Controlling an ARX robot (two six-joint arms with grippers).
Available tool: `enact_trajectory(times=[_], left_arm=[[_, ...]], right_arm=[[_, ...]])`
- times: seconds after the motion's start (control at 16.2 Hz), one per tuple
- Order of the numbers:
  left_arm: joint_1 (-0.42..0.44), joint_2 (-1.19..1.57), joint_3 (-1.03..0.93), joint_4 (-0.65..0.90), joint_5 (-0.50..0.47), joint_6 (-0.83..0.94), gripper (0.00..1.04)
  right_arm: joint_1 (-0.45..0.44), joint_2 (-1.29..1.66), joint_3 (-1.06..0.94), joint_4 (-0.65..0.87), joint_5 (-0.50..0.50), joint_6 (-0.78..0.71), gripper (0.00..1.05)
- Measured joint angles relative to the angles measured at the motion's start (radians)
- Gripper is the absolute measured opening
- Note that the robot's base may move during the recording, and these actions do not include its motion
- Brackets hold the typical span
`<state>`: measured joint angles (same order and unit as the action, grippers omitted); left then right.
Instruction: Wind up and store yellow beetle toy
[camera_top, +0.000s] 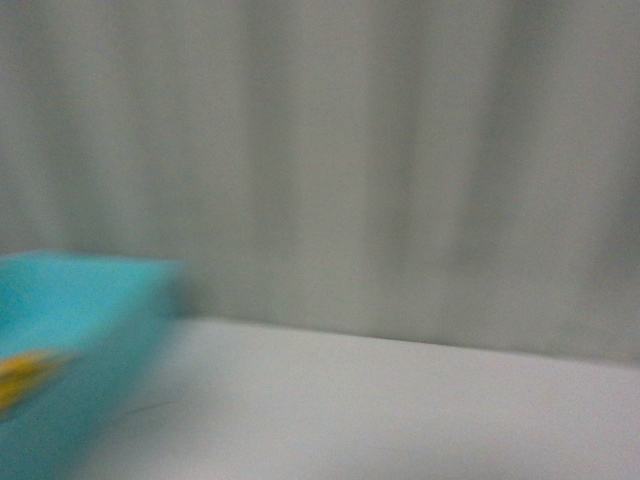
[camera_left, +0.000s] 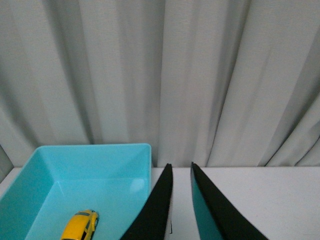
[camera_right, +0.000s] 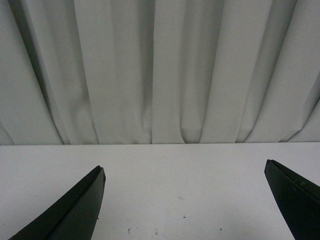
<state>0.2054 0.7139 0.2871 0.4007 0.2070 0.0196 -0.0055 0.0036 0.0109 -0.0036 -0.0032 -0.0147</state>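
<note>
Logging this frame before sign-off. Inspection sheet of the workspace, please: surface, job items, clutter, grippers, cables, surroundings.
Surface: white table, bare apart from a few small dark specks in the right wrist view.
Job's things: yellow beetle toy lies inside the turquoise bin, on its floor; the front view is blurred but shows the same bin at the left with yellow in it.
Clutter: nothing seen.
Grippers: left gripper fingers nearly together, nothing between the tips, beside the bin's wall; right gripper wide open and empty above the table.
Cables: nothing seen.
Surroundings: pleated pale grey curtain behind the table's far edge in all views.
</note>
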Motion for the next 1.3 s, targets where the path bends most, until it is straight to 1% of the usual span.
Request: enact_trajectory(times=[0.06,0.19,0.31,0.37,0.43,0.49,0.56,0.86,0.93,0.99,1.3], left_arm=[[-0.021,-0.034,-0.027,0.008,-0.021,-0.006,0.02],[-0.068,-0.111,-0.092,0.012,-0.063,-0.013,0.02],[-0.097,-0.161,-0.140,-0.005,-0.097,-0.013,0.02],[-0.120,-0.194,-0.159,-0.016,-0.130,-0.013,0.02],[-0.196,-0.226,-0.174,-0.027,-0.195,-0.014,0.02],[-0.214,-0.257,-0.190,-0.038,-0.191,-0.013,0.02],[-0.206,-0.280,-0.203,-0.054,-0.209,-0.014,0.02],[-0.206,-0.397,-0.243,-0.129,-0.208,-0.014,0.02],[-0.206,-0.425,-0.262,-0.119,-0.208,-0.014,0.02],[-0.206,-0.451,-0.278,-0.149,-0.208,-0.014,0.02],[-0.206,-0.531,-0.278,-0.219,-0.208,-0.014,0.02]], right_arm=[[0.000,0.000,0.000,0.000,0.003,0.000,0.98],[0.000,0.000,0.000,0.000,0.003,0.000,0.98],[0.000,0.000,0.000,0.000,0.003,0.000,0.98],[0.000,0.000,0.000,0.000,0.003,0.000,0.98],[0.000,0.000,0.000,0.000,0.003,0.000,0.98],[0.000,0.000,0.000,0.000,0.003,0.000,0.98],[0.000,0.000,0.000,0.000,0.003,0.000,0.98],[0.000,0.000,0.000,0.000,0.003,0.000,0.98],[0.000,0.000,0.000,0.000,0.003,0.000,0.98],[0.000,0.000,0.000,0.000,0.003,0.000,0.98],[0.000,0.000,0.000,0.000,0.003,0.000,0.98]])
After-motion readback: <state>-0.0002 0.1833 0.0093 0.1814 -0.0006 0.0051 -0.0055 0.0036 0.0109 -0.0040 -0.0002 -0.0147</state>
